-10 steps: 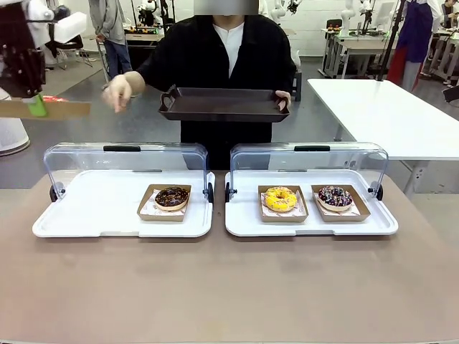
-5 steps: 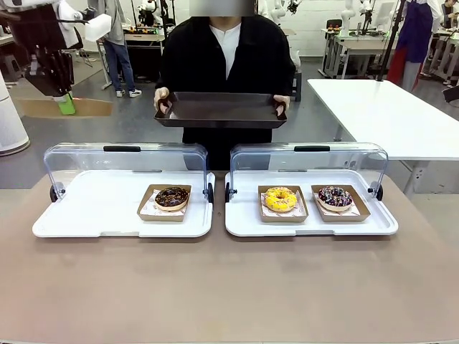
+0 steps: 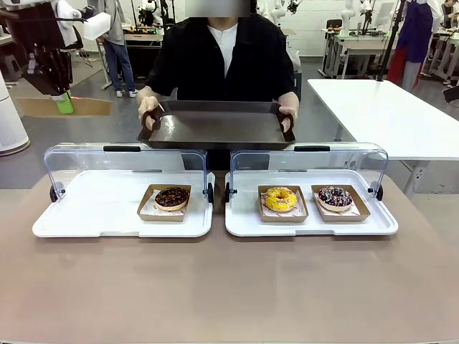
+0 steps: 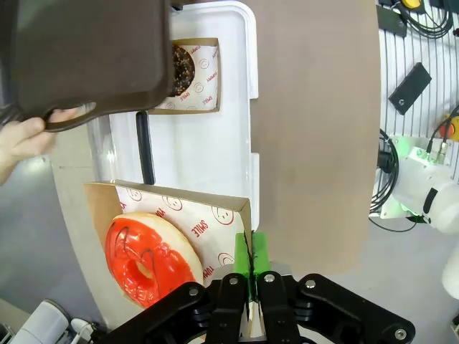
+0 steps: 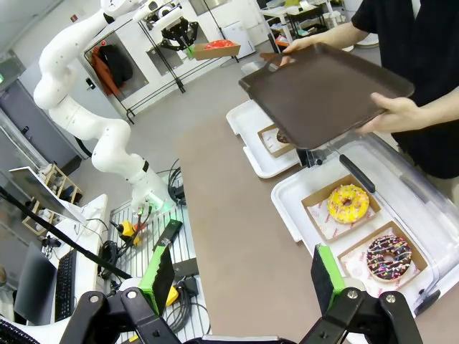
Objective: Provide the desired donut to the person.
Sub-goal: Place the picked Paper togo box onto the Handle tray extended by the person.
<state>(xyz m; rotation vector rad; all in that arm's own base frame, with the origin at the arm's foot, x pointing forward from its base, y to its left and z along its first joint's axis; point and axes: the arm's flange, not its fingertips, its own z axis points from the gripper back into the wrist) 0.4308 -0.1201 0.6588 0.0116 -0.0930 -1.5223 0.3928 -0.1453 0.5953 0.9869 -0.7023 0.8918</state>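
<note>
**Red donut aloft, serving tray offered**

At the upper left of the front view, the left pincer is clamped tight on the rim of a cardboard boat that carries the red-glazed donut. Gripping the card edge rather than the pastry keeps the icing untouched. The boat looks level, which should stop the donut from sliding. It hangs well above the counter, probably to clear the raised clear lids of the display cases.

At top centre the person holds a dark serving tray by both handles, out over the back of the cases. I read this as a landing place for the boat. The boat is well apart from the tray, to its left in the picture, so the handover is not yet made.

The right pincer, at the bottom edge of its own wrist view, stands wide open and empty, back from the work. The chocolate donut, yellow donut and sprinkled donut sit in their boats inside the cases.
</note>
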